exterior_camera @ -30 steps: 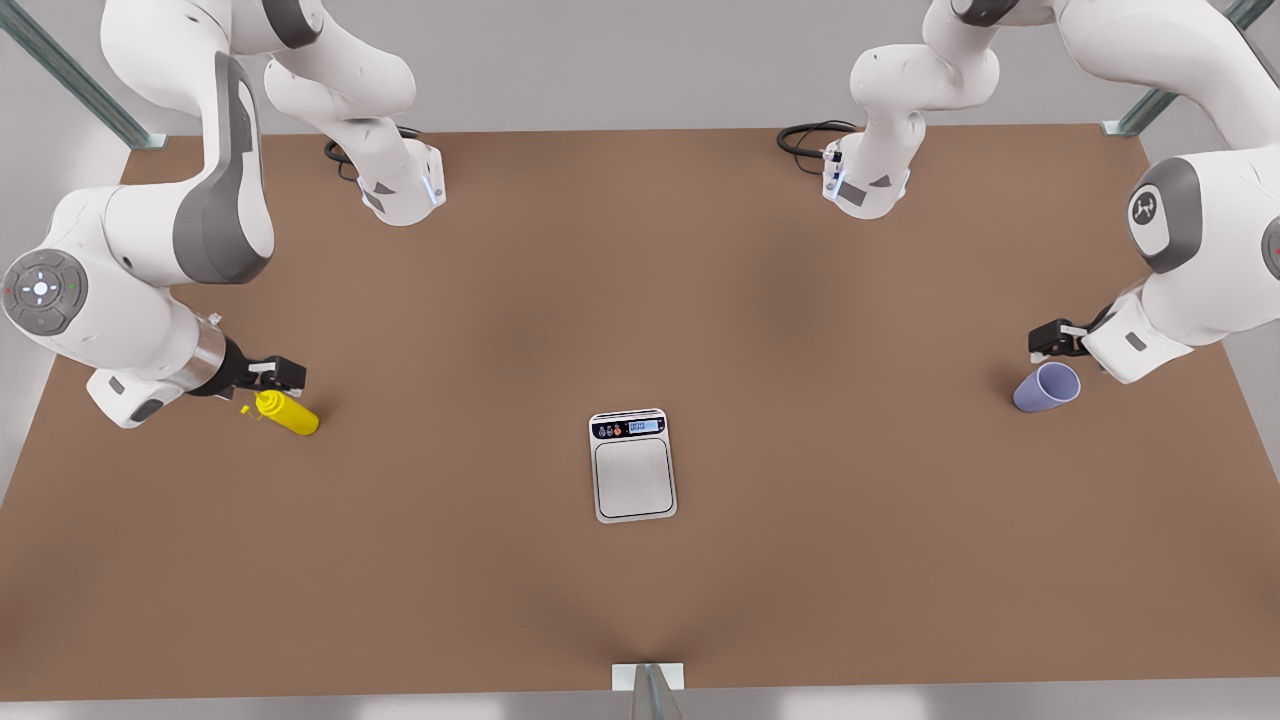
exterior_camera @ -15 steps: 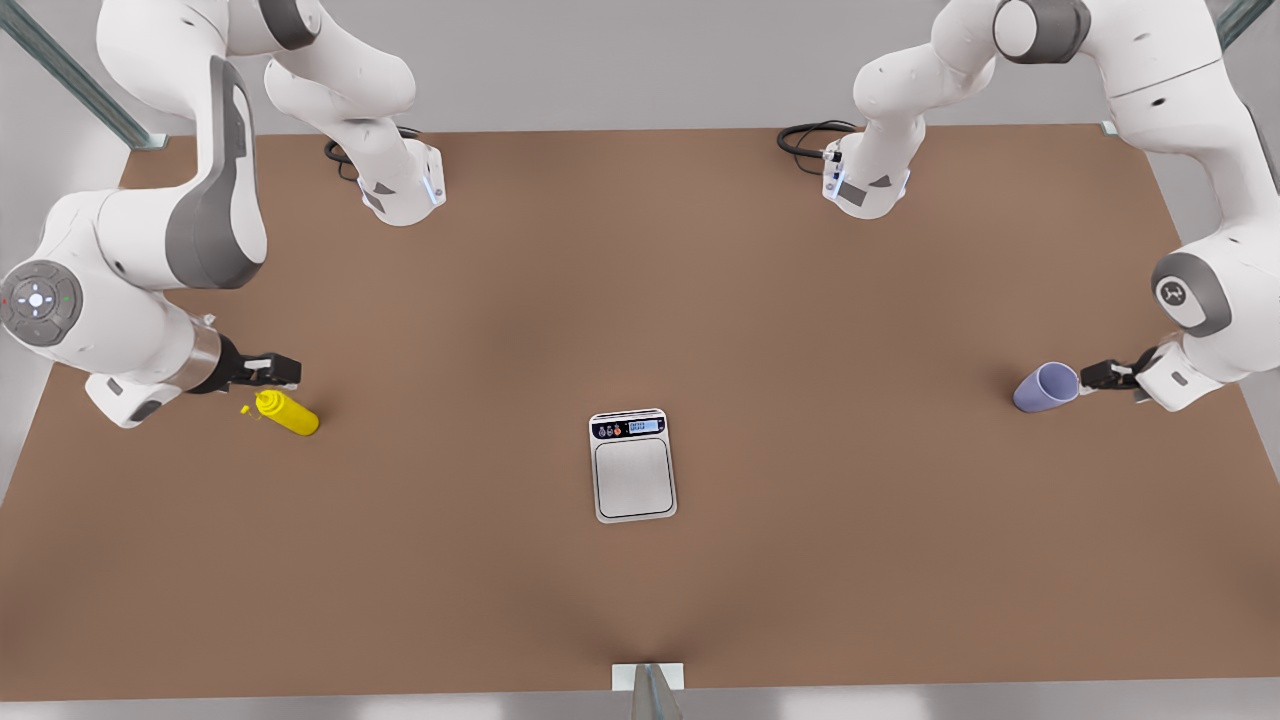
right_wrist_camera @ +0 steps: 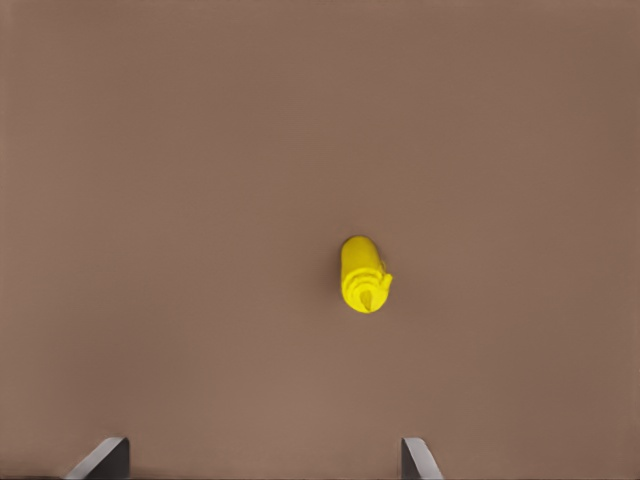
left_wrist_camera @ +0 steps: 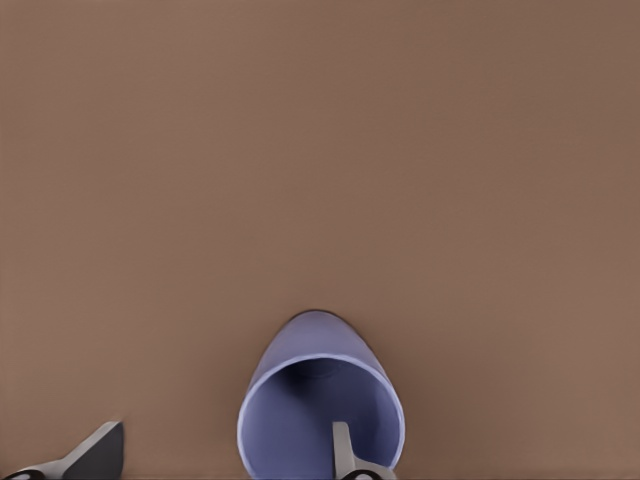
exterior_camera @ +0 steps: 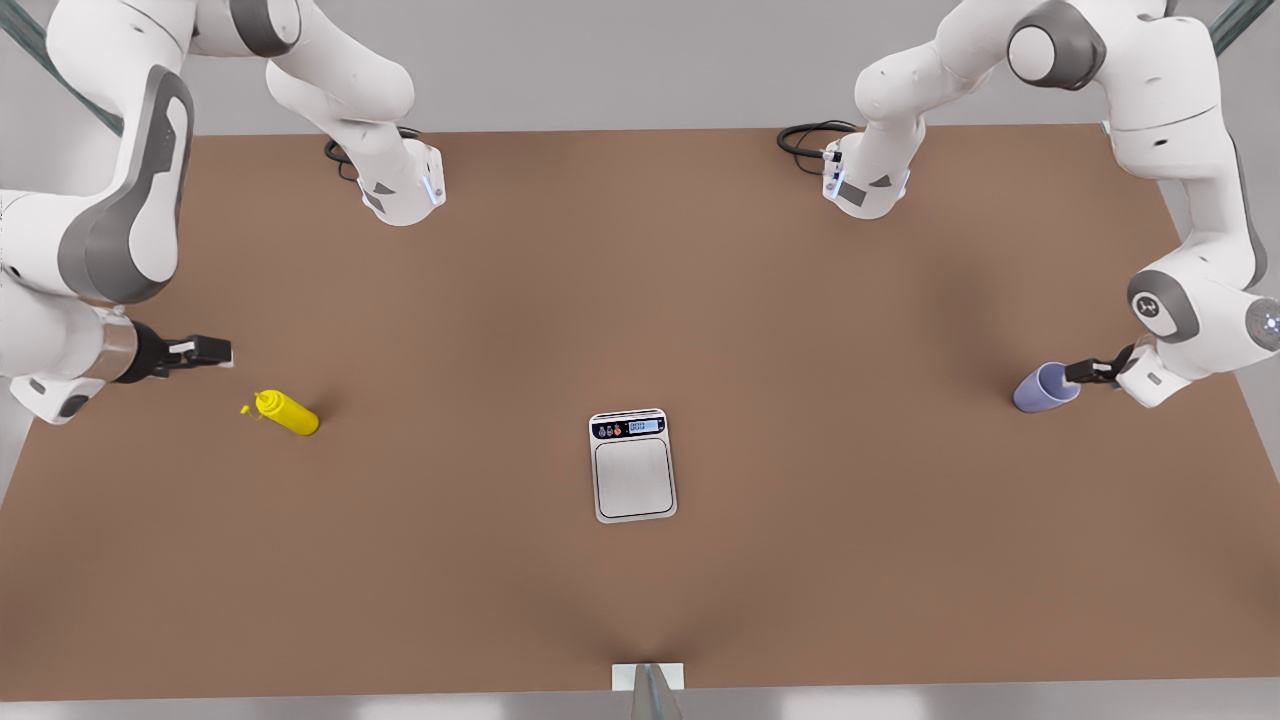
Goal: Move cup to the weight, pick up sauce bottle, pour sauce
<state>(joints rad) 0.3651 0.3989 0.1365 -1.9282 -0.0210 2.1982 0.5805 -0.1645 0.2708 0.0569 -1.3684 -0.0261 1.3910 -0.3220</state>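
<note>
The left gripper (exterior_camera: 1078,373), at the front view's right, has its fingers spread wide around the rim of the cup (exterior_camera: 1046,388): in the left wrist view one finger (left_wrist_camera: 343,452) reaches inside the mouth of the cup (left_wrist_camera: 320,405) and the other stands well outside the wall, so nothing is clamped yet. The cup stands upright on the table (exterior_camera: 640,300), mouth up and base down.

The right gripper (exterior_camera: 208,351), at the front view's left, is wide open and empty, apart from the bottle (exterior_camera: 288,413), which stands ahead of it. In the right wrist view the bottle (right_wrist_camera: 362,273) stands upright with its nozzle on top.

The weight (exterior_camera: 632,465) sits bare, well apart from both grippers, display strip at its far end.

By my judgement nothing is done yet: the cup grasp is only being set up, with the carry, bottle pickup and pour all left
</note>
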